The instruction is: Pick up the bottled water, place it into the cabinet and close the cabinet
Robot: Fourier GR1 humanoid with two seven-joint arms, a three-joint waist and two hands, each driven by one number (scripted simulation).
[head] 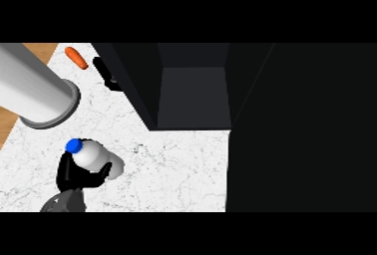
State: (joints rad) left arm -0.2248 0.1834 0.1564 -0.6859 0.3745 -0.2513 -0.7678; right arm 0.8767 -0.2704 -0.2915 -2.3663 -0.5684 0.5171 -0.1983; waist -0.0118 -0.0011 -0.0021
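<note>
The bottled water (94, 154), white with a blue cap (74, 145), is at the lower left of the head view, above the white marbled counter (169, 169). My left hand (74, 177) is curled round its lower part, and the cap end points up-left. The black cabinet (193, 94) stands open to the upper right of the bottle, showing a dark grey inside. Its open door (302, 129) fills the right side of the view. A large grey cylinder (33, 84) crosses the upper left corner.
A small orange object (76, 57) lies on the counter at the top left. A black part (106, 74) sticks out from the cabinet's left side. Brown wood (7, 124) borders the counter's left edge.
</note>
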